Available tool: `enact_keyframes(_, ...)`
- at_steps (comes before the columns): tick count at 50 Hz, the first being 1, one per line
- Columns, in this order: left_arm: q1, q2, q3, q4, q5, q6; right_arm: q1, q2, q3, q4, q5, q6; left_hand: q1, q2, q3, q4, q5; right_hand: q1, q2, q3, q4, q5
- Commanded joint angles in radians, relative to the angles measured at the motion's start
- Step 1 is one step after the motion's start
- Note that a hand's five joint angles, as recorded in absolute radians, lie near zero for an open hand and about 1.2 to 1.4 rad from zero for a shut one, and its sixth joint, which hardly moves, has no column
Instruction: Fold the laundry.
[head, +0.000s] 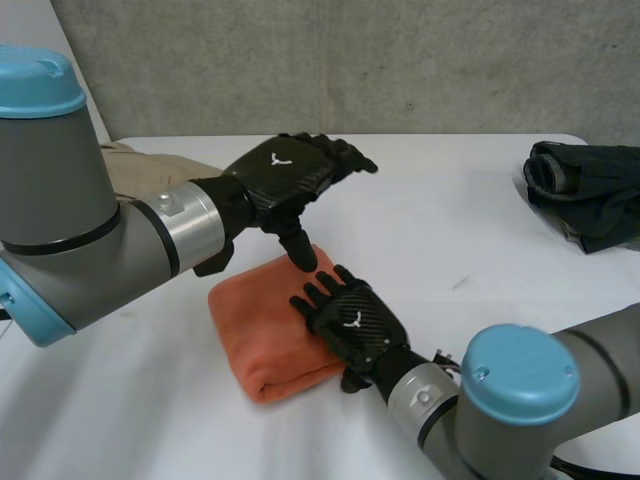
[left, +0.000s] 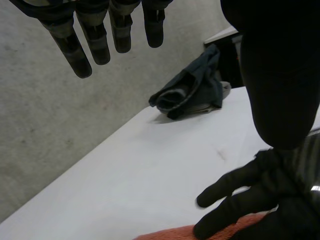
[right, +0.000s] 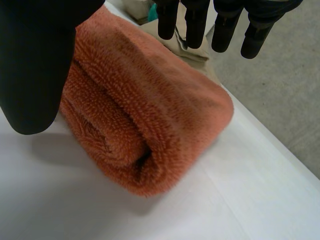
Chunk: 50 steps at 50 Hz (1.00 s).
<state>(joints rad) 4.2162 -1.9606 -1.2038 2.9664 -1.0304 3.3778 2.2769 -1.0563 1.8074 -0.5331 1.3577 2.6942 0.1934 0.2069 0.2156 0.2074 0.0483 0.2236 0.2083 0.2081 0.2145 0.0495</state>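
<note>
- We are noting an orange towel lying folded into a thick pad on the white bench, near the front and roughly between the two arms.
- In the right wrist view the towel's near end is showing a rolled fold, with the layers curling in on themselves.
- The right hand is held open just over the towel at its right end. Its fingers are spreading out straight across the pile and it is gripping nothing.
- In its own wrist view the fingers are hanging straight, apart from the thumb, with the towel lying under the palm.
- The left hand is hovering above the towel's far edge with its fingers reaching out straight over the bench, relaxed and holding nothing.
- Its thumb is pointing down toward the far edge, just beside the right hand's fingertips. We cannot tell whether it is touching the cloth.
- A dark garment is sitting bunched at the bench's far right edge, well apart from the towel.
- A beige cloth is lying at the far left, partly behind the left arm.
- A grey concrete wall is running behind the bench.
</note>
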Motion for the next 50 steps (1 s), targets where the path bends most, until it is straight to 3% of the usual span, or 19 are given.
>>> enact_keyframes(1, -0.004, -0.024, 0.000, 0.003, 0.003, -0.003, 0.023, 0.113, -0.068, -0.082, 0.001, -0.013, 0.038, 0.024, 0.015, 0.024, 0.008, -0.030, -0.015, -0.015, -0.021, -0.031)
enact_keyframes(17, -0.001, -0.020, -0.002, 0.005, -0.002, -0.008, 0.024, 0.202, -0.201, -0.094, -0.005, -0.016, 0.038, 0.024, 0.015, 0.024, 0.008, 0.390, 0.405, 0.405, 0.399, 0.389)
enact_keyframes(23, -0.001, -0.012, -0.002, 0.005, -0.003, -0.008, 0.023, 0.220, -0.253, -0.093, -0.005, -0.014, 0.038, 0.024, 0.015, 0.024, 0.008, 0.786, 0.801, 0.801, 0.795, 0.785)
enact_keyframes(30, -0.001, -0.007, 0.000, 0.005, -0.003, -0.008, 0.023, 0.243, -0.315, -0.070, 0.001, -0.013, 0.038, 0.024, 0.015, 0.024, 0.008, 0.692, 0.708, 0.708, 0.701, 0.692)
enact_keyframes(33, 0.002, -0.007, 0.000, 0.005, -0.002, -0.008, 0.023, 0.260, -0.335, -0.048, 0.000, -0.016, 0.038, 0.024, 0.015, 0.024, 0.008, 0.485, 0.500, 0.501, 0.494, 0.485)
enact_keyframes(36, 0.007, -0.007, 0.000, 0.005, -0.003, -0.008, 0.023, 0.275, -0.353, -0.033, 0.000, -0.024, 0.038, 0.024, 0.015, 0.024, 0.008, 0.454, 0.470, 0.470, 0.463, 0.454)
enact_keyframes(40, 0.014, -0.007, -0.002, 0.005, -0.003, -0.008, 0.023, 0.283, -0.376, -0.022, 0.000, -0.045, 0.038, 0.024, 0.015, 0.024, 0.008, 0.758, 0.774, 0.774, 0.768, 0.758)
enact_keyframes(41, 0.014, -0.007, -0.002, 0.003, -0.003, -0.008, 0.023, 0.283, -0.381, -0.024, -0.002, -0.047, 0.038, 0.024, 0.015, 0.024, 0.008, 1.168, 1.184, 1.184, 1.178, 1.168)
enact_keyframes(50, 0.031, 0.011, 0.010, 0.005, -0.003, -0.008, 0.016, 0.266, -0.453, -0.036, 0.006, -0.034, 0.041, 0.027, 0.018, 0.027, 0.011, 1.173, 1.188, 1.188, 1.182, 1.172)
